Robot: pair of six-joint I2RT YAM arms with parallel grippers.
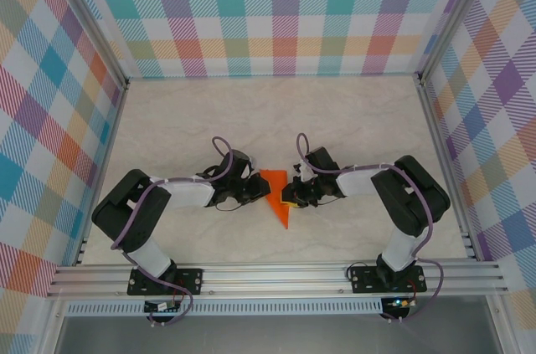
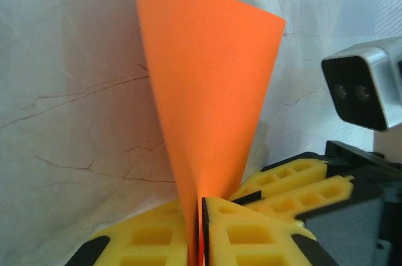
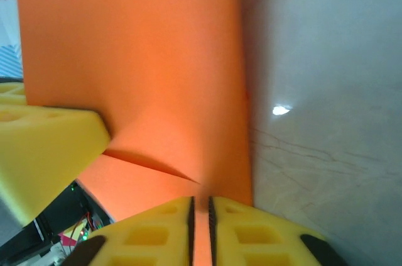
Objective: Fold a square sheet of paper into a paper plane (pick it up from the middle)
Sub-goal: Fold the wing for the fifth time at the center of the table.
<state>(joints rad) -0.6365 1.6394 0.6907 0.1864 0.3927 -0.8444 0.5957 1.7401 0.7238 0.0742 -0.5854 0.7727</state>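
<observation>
The square sheet of paper (image 1: 276, 195) is bright orange and creased into a pointed shape, its tip toward the near edge, at the middle of the table between both arms. In the left wrist view the paper (image 2: 207, 90) rises as a folded wedge from my left gripper (image 2: 202, 206), which is shut on its lower edge. My left gripper (image 1: 258, 191) meets the sheet from the left. My right gripper (image 1: 291, 193) is at its right side. In the right wrist view my right gripper (image 3: 201, 202) shows a narrow gap between its pads, with the paper (image 3: 144, 71) right in front of them.
The marbled tabletop (image 1: 360, 120) is bounded by plaid walls (image 1: 276, 11) and an aluminium rail (image 1: 276, 274) along the near edge. The right arm's yellow fingers (image 2: 295, 184) and wrist camera (image 2: 367, 90) crowd the left gripper. A left finger (image 3: 44, 146) lies against the paper.
</observation>
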